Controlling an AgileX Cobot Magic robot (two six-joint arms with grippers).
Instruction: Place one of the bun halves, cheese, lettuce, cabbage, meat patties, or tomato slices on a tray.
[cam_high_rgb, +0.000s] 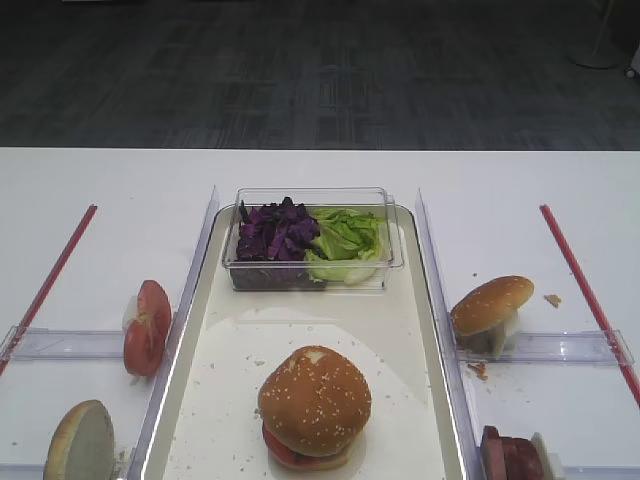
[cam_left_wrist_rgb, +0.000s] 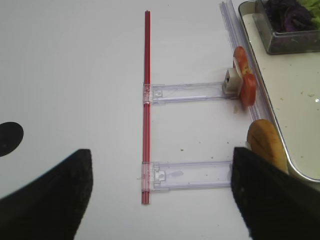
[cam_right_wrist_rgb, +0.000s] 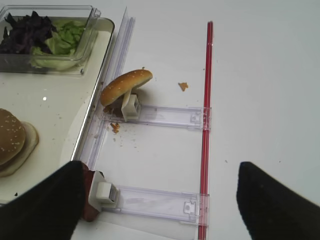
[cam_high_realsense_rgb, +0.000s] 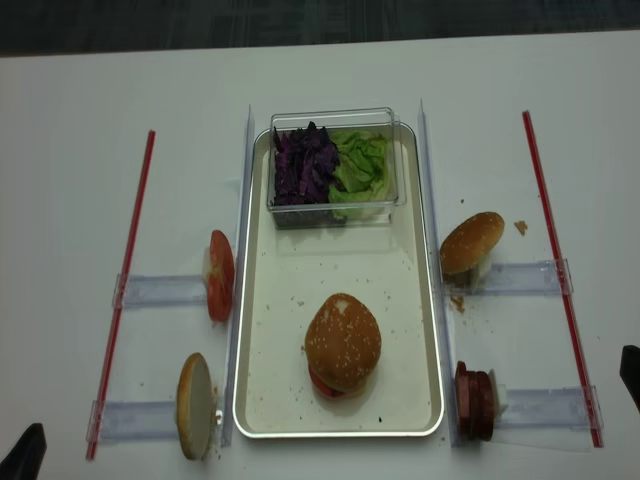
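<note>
On the tray (cam_high_realsense_rgb: 262, 330), in front of the clear box (cam_high_realsense_rgb: 335, 165), the patched bun top (cam_high_realsense_rgb: 343, 340) already caps a tomato slice; both grippers (cam_right_wrist_rgb: 160, 200) (cam_left_wrist_rgb: 160, 192) hang wide and empty, so placement looks done.

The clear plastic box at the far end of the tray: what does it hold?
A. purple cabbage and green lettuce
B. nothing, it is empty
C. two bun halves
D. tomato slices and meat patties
A: inside the clear plastic box, the dark purple cabbage fills the left side and the light-green lettuce the right, while the seeded bun top sits outside it on the tray.
</note>
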